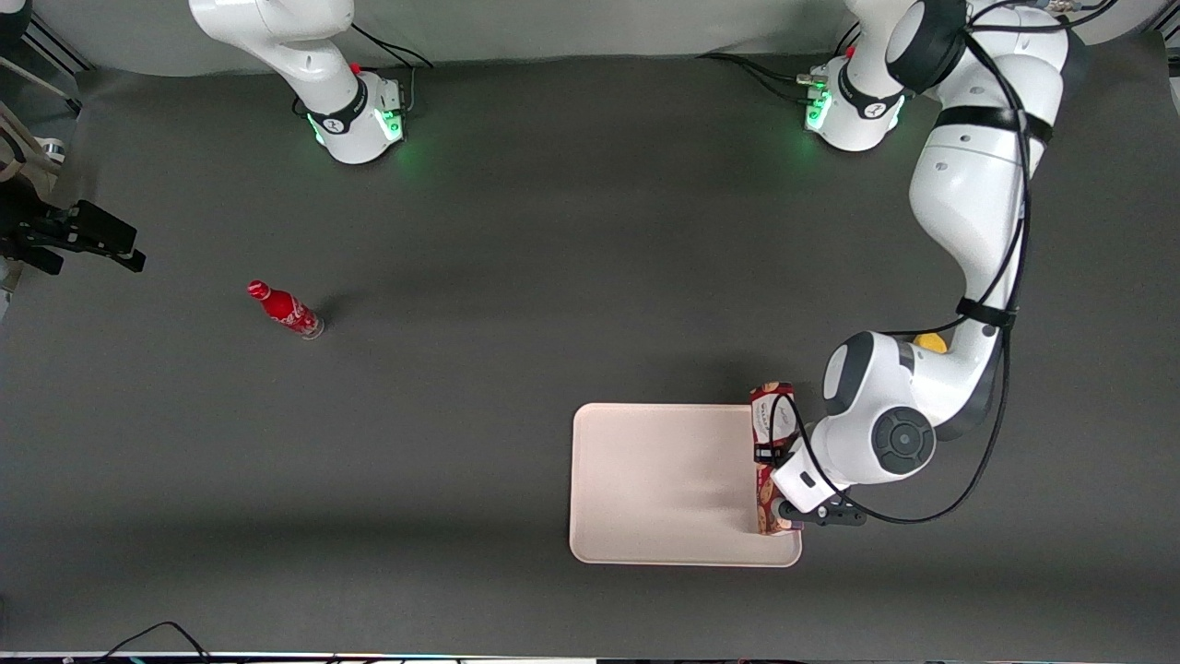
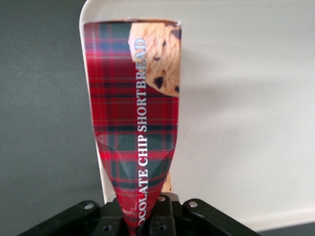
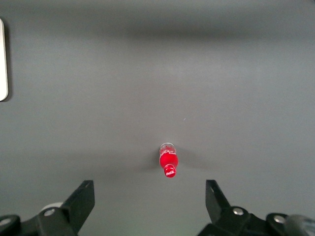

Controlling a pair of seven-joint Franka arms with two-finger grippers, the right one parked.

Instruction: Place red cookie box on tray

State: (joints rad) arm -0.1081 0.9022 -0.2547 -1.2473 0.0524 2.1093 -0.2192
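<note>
The red cookie box (image 1: 772, 458) is a dark-red tartan carton with cookie prints. It stands on its narrow edge over the rim of the cream-white tray (image 1: 664, 484), at the working arm's end of the tray. In the left wrist view the box (image 2: 135, 113) reads "CHOCOLATE CHIP SHORTBREAD" and is squeezed in where it is held, with the tray (image 2: 246, 123) under and beside it. My left gripper (image 1: 780, 480) is shut on the box's end; it shows in the left wrist view (image 2: 142, 216) too.
A small red bottle (image 1: 285, 310) stands on the grey table toward the parked arm's end; it also shows in the right wrist view (image 3: 168, 161). A yellow object (image 1: 931, 342) peeks out by the working arm. Cables lie at the table's near edge.
</note>
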